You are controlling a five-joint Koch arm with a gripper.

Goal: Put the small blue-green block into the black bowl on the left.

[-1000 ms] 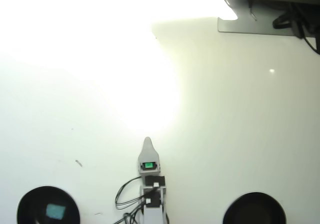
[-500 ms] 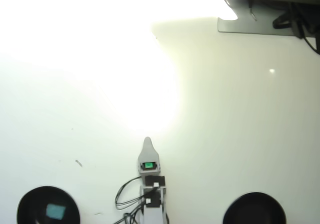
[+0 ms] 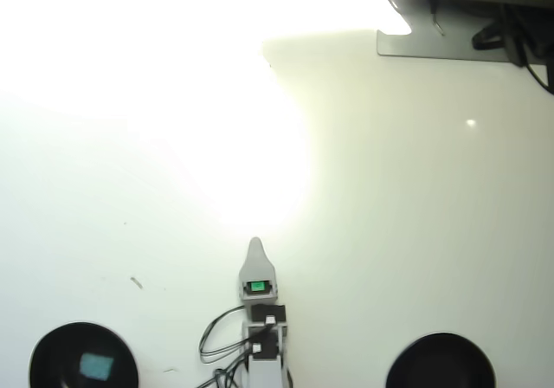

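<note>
Block point(image 3: 96, 366) is seen resting inside the left black bowl point(image 3: 43, 353), so retreat is advised; gripper point(image 3: 255, 248) spread cannot be told.

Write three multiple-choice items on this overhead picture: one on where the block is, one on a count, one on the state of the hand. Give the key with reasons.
1. Where is the small blue-green block?
A. On the bare table
B. Inside the black bowl at lower left
C. Between the fingers of the hand

2. How many black bowls show?
A. One
B. Two
C. Three

3. What does the hand carry?
A. Nothing that can be seen
B. The block
C. A bowl

Key:
1 B: the teal square lies within the dark inside of the black bowl at lower left.
2 B: a second black bowl sits at lower right.
3 A: the tip points up the bare table with nothing on it; open or shut cannot be told.
</note>
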